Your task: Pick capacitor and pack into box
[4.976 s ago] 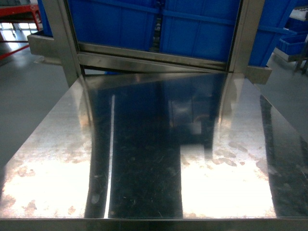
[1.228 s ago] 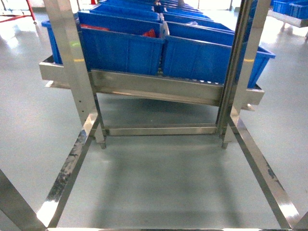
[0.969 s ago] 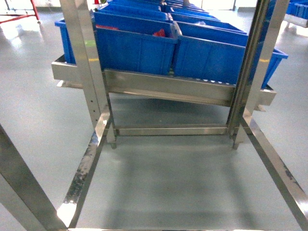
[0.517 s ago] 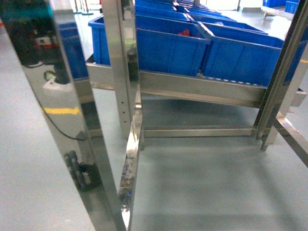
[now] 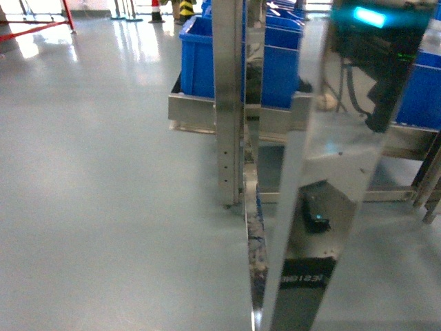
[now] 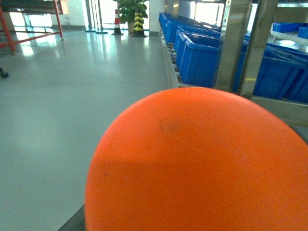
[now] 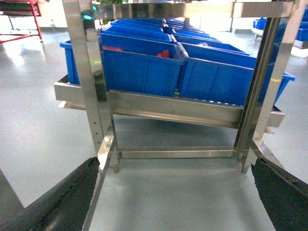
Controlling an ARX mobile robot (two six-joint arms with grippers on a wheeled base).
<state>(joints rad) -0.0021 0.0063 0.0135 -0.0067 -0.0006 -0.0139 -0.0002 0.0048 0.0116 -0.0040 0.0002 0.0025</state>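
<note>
Beyond grey floor [image 5: 103, 172], blue bins [image 7: 144, 67]

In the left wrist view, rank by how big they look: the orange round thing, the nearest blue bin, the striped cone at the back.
1. Orange dome, though it sits right at the lens.
2. Nearest blue bin.
3. Striped cone, which is far off.

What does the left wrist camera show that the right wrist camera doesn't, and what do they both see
Only the left wrist view shows a big orange dome filling the foreground, a striped traffic cone and a potted plant far across the floor. Only the right wrist view shows the two dark fingertips of the right gripper, spread open, something red in one bin, and a green light on the steel post. Both show blue bins on a steel rack and grey floor.
</note>
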